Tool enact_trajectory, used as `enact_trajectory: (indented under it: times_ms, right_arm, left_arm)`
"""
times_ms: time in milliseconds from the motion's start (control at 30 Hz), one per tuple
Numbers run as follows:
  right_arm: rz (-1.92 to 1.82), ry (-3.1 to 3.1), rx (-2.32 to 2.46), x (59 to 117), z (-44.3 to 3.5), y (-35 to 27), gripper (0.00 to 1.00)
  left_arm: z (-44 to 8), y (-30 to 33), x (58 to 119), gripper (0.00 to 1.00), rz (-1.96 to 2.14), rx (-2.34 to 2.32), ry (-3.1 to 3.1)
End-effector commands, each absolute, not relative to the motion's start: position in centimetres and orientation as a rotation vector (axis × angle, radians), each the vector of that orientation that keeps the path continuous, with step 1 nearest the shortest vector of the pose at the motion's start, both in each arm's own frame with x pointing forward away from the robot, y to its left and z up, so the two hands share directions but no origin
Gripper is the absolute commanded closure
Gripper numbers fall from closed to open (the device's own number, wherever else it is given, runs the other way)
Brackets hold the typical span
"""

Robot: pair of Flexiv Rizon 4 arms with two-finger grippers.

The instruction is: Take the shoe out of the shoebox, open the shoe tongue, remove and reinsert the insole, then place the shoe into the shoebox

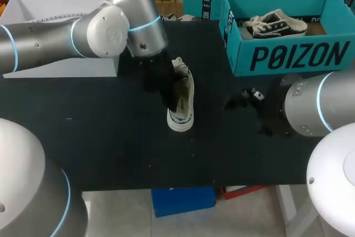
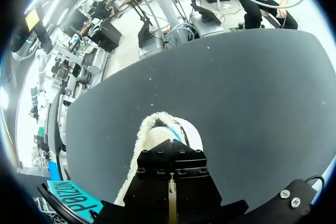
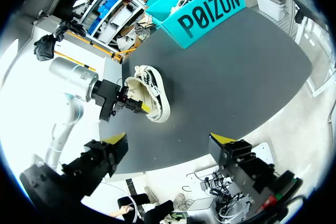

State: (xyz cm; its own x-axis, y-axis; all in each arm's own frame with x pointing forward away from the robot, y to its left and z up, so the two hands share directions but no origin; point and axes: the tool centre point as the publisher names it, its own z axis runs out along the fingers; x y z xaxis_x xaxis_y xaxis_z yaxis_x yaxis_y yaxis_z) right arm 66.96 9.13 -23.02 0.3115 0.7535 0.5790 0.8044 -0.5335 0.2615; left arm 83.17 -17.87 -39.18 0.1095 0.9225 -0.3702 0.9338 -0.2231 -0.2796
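A cream shoe [image 1: 183,101] with a fluffy collar stands upright on the black table [image 1: 100,137], toe toward the front edge. My left gripper [image 1: 162,84] is shut at the shoe's opening, its tips inside at the insole. In the left wrist view the collar [image 2: 152,127] rings the closed jaws. The right wrist view shows the shoe [image 3: 152,95] with the left gripper [image 3: 140,107] at its opening. My right gripper [image 3: 169,140] stands open and empty, well short of the shoe, and appears at the right in the head view [image 1: 247,102]. The teal shoebox [image 1: 288,54] stands at the back right.
A second, black-and-white shoe [image 1: 275,24] lies inside the teal shoebox [image 3: 210,14]. A white box [image 1: 50,9] stands at the back left, under my left arm. Bare black tabletop stretches between the cream shoe and the front edge.
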Motion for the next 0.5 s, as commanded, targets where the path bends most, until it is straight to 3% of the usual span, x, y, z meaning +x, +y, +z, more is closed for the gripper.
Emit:
enact_trajectory:
  times_ms: [33,500]
  right_arm:
    - [-1.044,-1.469,-2.499,67.0,-23.5,9.8,0.0]
    - [-1.044,-1.469,-2.499,67.0,-23.5,9.8,0.0]
  left_arm:
    - [-40.5,-18.6,83.5,1.0,-0.734,2.345,1.938]
    - [-42.1,-19.4,83.1,1.0,-0.678,2.458,1.91]
